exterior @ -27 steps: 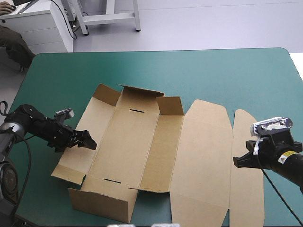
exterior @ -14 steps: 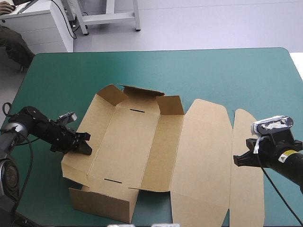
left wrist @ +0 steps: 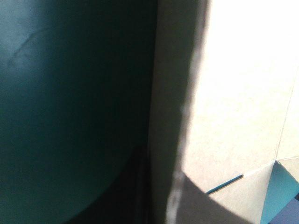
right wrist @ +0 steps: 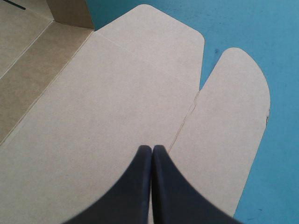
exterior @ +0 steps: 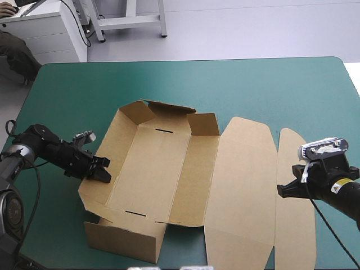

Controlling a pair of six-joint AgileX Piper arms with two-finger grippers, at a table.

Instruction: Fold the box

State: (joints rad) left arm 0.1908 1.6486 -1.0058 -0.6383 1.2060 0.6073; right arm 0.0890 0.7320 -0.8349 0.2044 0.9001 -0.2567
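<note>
**Two end effectors, one brown box partly raised**

One box (exterior: 152, 169) lies near the middle of the teal-green counter (exterior: 253, 84), closer to its near edge. Its left, near and far walls stand up. Its lid (exterior: 242, 185) lies flat toward the right edge, with one rounded flap (exterior: 295, 202) beyond it.

The left end effector (exterior: 104, 170) is at the top edge of the left wall. Its black fingers are closed and clamp the board. The right end effector (right wrist: 152, 149) is clenched into one pointed arch and grasps nothing. It sits over the flat lid beside the crease to the flap.

Two narrow slots (exterior: 163, 131) show in the box floor in the high view, one by the far wall and one by the near wall.

The left wrist view shows only the wall's edge, with the counter on one side and the bright box (left wrist: 243, 93) interior on the other. The right wrist view shows the lid (right wrist: 107, 102), the flap (right wrist: 229, 121) and a corner of the tray, but not the left wall.
</note>
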